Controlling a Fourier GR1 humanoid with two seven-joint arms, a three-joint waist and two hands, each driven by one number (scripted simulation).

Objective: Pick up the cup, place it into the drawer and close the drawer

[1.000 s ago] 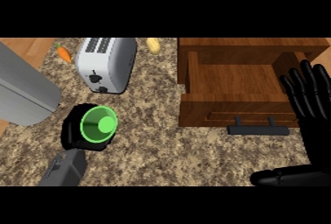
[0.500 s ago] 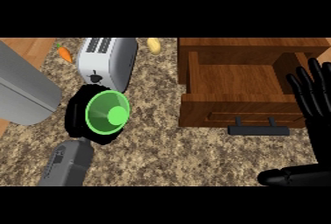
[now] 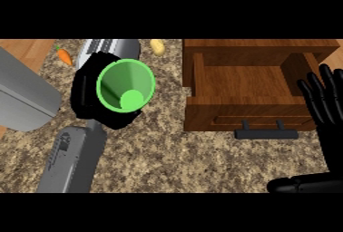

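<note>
Head view: left robot hand (image 3: 100, 102) clamps the green cup (image 3: 125, 86) above the table (image 3: 188, 158); right robot hand (image 3: 325, 106) rests open; carried low, the cup risks clipping the drawer (image 3: 244, 84) wall.

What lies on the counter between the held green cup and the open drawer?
Nothing: in the head view, only bare speckled counter separates the cup, held in the left hand, from the drawer.

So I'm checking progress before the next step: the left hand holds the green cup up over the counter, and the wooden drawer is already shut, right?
Not quite. The head view shows the wooden drawer pulled open, its inside bare, with its black handle toward the robot. The rest stands: the left hand holds the green cup up over the counter.
</note>
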